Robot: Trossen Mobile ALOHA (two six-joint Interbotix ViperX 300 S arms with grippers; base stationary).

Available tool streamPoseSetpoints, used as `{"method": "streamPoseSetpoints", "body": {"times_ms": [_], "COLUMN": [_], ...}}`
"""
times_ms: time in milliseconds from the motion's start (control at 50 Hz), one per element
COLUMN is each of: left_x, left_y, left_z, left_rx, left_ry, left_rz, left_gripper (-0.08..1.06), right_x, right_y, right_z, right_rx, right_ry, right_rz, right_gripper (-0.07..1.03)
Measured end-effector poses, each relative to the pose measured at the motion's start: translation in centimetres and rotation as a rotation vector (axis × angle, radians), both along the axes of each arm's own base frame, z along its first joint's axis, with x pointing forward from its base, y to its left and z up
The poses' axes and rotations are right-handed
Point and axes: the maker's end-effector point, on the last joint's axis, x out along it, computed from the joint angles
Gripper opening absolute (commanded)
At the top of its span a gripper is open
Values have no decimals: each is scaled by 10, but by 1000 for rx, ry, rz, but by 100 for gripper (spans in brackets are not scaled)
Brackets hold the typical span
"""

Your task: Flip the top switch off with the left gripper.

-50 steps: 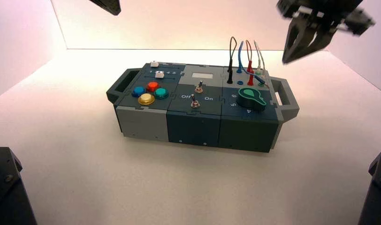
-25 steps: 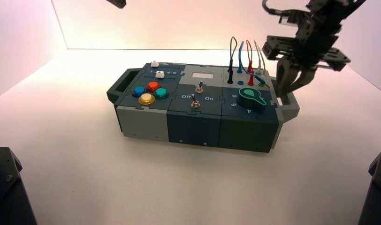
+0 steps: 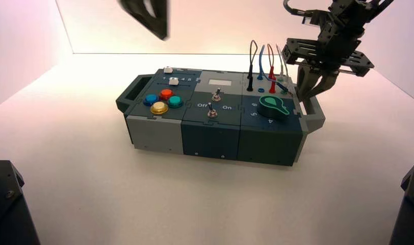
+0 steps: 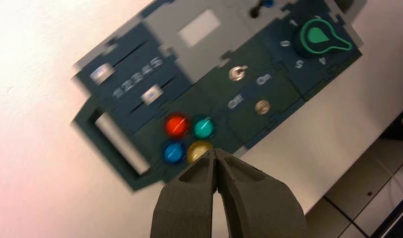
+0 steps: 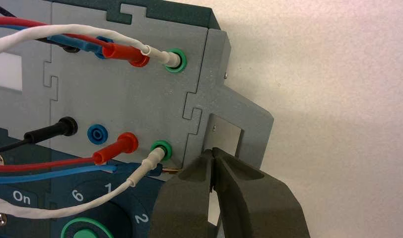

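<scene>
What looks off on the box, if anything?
The blue wire's plug lies loose beside the right gripper, metal tip bare, while a blue socket sits empty. The left gripper hangs clear of the box.

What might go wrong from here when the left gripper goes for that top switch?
The left gripper, high above the box's front left part, could brush a slider if it swings in low. The top switch sits close to the lower switch, so a slightly off push might catch the wrong lever. The right gripper, by the box's right handle, is near the blue wire's exposed metal pin and might snag it if it moves.
</scene>
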Motion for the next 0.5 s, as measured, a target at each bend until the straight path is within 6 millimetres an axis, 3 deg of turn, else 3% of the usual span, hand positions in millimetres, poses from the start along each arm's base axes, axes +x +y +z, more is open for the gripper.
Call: {"method": "streamPoseSetpoints", "body": {"times_ms": [200, 500], "left_x": [7, 18], "left_y": [-37, -61], "left_z": [-2, -15], "left_rx": [-14, 27], "left_ry": [-48, -84], "left_rz": [-104, -262], "left_gripper": [-3, -3], "right_x": [1, 0], "right_y": [-1, -1], "right_z": [0, -1], "right_rx": [1, -1], "right_ry": [-6, -11], "right_rz": [-4, -2], "right_gripper": [-3, -3]}}
